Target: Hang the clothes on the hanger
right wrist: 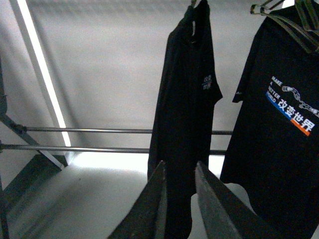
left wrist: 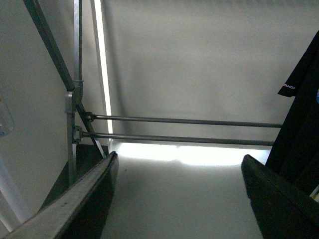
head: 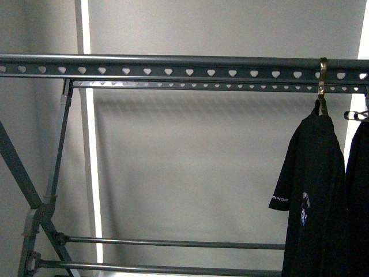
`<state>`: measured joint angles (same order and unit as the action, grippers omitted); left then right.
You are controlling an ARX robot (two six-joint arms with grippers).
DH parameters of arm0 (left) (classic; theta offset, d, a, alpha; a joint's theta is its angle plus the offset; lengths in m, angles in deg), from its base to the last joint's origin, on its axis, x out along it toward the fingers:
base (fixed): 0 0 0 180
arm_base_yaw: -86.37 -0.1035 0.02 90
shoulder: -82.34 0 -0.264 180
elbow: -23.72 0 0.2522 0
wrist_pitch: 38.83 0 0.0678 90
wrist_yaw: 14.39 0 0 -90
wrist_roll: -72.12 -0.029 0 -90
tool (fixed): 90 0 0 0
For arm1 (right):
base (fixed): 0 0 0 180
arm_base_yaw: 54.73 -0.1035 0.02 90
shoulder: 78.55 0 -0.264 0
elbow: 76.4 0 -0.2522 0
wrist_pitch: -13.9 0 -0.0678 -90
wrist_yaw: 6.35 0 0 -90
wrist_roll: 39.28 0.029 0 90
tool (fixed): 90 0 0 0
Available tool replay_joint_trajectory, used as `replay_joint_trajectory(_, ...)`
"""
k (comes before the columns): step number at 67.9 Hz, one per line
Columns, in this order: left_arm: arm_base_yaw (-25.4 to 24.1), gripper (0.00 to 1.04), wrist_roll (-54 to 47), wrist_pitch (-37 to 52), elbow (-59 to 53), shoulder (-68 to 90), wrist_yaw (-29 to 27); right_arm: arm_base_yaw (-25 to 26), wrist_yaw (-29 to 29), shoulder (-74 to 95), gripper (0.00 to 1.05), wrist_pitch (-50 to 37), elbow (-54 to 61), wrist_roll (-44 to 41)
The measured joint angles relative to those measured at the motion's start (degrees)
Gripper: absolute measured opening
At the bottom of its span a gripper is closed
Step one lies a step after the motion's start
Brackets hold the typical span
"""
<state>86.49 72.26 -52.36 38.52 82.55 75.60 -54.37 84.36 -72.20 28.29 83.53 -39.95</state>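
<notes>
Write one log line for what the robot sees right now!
rack: mostly bare | slogan T-shirt: hanging | second black shirt: hooked on rail | left gripper: open, empty | right gripper: narrow gap, empty

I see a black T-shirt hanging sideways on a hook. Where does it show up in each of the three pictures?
Front view: the T-shirt hangs at the right, from a hook on the rack's top rail.
Left wrist view: only its sleeve and edge show, far right.
Right wrist view: centre.
Shared landmark: the two low rails.
</notes>
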Motion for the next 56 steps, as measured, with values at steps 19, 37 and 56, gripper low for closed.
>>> replay_joint_trajectory(19,0.0,0.98,-0.02,0.0,0.0,-0.02,-0.09,-0.15,-0.63,-2.86,0.02,0.07,2.32,0.04)
replay_joint_trajectory(37,0.0,0.98,-0.02,0.0,0.02,-0.02,-0.09,-0.15,-0.63,-5.35,0.02,-0.46,4.94,0.07)
replay_joint_trajectory(56,0.0,0.98,-0.02,0.0,0.0,-0.02,-0.11,-0.15,-0.61,-6.1,0.1,-0.42,5.92,0.04)
